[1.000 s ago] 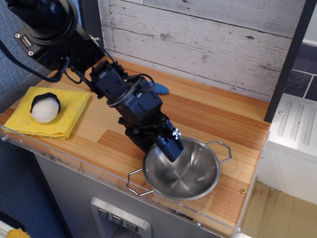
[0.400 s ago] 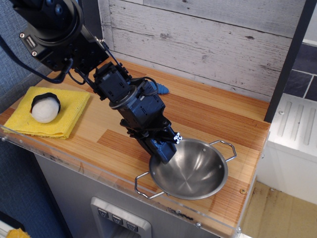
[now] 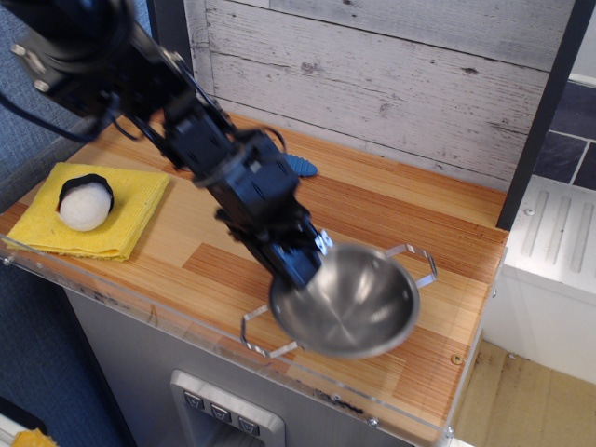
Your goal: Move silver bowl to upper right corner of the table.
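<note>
- Since a second ago, the round shiny silver bowl [image 3: 349, 305] with wire loop handles has tipped and blurred, apparently lifted off the striped wooden plank table [image 3: 400, 214], while the black gripper [image 3: 300, 264] has shifted slightly up.
- Its jaws are clamped on the bowl's rim at 10 o'clock.
- Progress looks early: the bowl hangs at the table's 5 o'clock front; the 1 o'clock far corner remains unreached.
- No readable writing or brand shows.
</note>
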`<state>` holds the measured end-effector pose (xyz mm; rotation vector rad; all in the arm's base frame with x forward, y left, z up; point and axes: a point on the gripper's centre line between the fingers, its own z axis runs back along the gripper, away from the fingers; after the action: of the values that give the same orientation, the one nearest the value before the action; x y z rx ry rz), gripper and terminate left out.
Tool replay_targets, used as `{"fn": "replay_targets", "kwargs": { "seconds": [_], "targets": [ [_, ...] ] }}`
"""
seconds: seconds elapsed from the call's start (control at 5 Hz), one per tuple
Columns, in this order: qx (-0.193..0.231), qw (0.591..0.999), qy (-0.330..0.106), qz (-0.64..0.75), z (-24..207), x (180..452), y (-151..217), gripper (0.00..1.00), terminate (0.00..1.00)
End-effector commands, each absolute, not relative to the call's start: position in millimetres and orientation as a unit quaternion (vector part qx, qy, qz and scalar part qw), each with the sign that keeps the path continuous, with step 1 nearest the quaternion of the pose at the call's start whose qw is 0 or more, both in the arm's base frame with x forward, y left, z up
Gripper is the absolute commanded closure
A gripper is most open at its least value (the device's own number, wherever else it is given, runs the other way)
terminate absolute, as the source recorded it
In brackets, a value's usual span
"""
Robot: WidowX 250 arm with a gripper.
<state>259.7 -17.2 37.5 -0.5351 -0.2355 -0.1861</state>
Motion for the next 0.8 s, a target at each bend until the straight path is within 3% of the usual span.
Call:
{"fn": "replay_targets", "kwargs": {
  "seconds": [0.0, 0.6],
  "targets": [
    [-0.249, 0.948, -0.19, -0.049, 77.2, 284.2, -1.8, 1.0, 0.0],
    [-0.251, 0.944, -0.213, -0.018, 70.1, 342.4, -4.4, 1.0, 0.0]
  ]
}}
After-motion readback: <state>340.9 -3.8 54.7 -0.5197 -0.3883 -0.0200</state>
